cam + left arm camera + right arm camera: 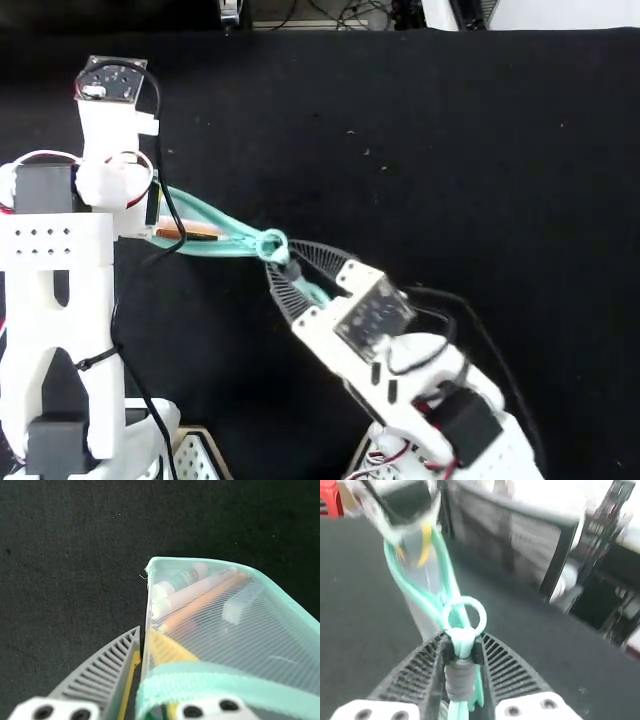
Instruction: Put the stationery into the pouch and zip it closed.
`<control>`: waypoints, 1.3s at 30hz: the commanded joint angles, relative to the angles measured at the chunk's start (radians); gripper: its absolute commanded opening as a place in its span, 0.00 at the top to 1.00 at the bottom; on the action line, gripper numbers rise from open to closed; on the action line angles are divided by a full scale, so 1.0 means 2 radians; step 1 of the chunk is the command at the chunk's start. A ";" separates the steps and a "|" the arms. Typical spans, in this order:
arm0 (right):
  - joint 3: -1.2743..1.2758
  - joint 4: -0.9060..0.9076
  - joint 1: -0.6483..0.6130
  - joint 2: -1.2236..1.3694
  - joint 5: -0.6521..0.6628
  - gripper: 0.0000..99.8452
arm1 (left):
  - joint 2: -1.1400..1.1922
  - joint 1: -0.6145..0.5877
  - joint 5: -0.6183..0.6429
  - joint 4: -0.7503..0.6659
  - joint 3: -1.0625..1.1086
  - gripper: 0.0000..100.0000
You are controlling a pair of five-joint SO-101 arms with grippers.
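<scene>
Left gripper [152, 222] pinches the pouch [240, 630] as an anchor, stationery [200, 597] inside; right gripper [461, 650], clamped on the zipper pull [464, 615], looks mid-zip, though that's blurry.

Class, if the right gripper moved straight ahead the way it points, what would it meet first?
Probably the pouch, whose zipper pull the right gripper grips; the left gripper lies beyond.
</scene>
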 commanded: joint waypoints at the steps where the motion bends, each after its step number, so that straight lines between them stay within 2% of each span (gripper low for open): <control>1: -0.072 0.002 0.008 0.015 0.009 0.99 | 0.018 0.007 0.002 -0.025 0.035 0.97; 6: -0.147 0.002 0.008 0.130 0.014 0.99 | 0.017 0.008 0.002 -0.030 0.005 0.97; 10: -0.241 0.002 0.007 0.252 0.051 0.99 | 0.017 0.008 0.002 -0.021 -0.037 0.96; 16: -0.366 0.006 0.008 0.377 0.079 0.99 | 0.016 0.003 0.002 0.061 -0.154 0.79; 24: -0.376 0.005 0.009 0.392 0.079 0.99 | -0.039 -0.041 0.024 0.066 -0.227 0.77; 31: -0.376 0.005 0.009 0.393 0.078 0.99 | -0.148 -0.042 0.039 0.065 -0.267 0.77; 35: -0.375 0.005 0.009 0.396 0.077 0.99 | -0.194 -0.045 0.037 0.065 -0.239 0.76; 39: -0.375 0.006 0.009 0.393 0.076 0.99 | -0.228 -0.046 0.015 0.065 -0.143 0.76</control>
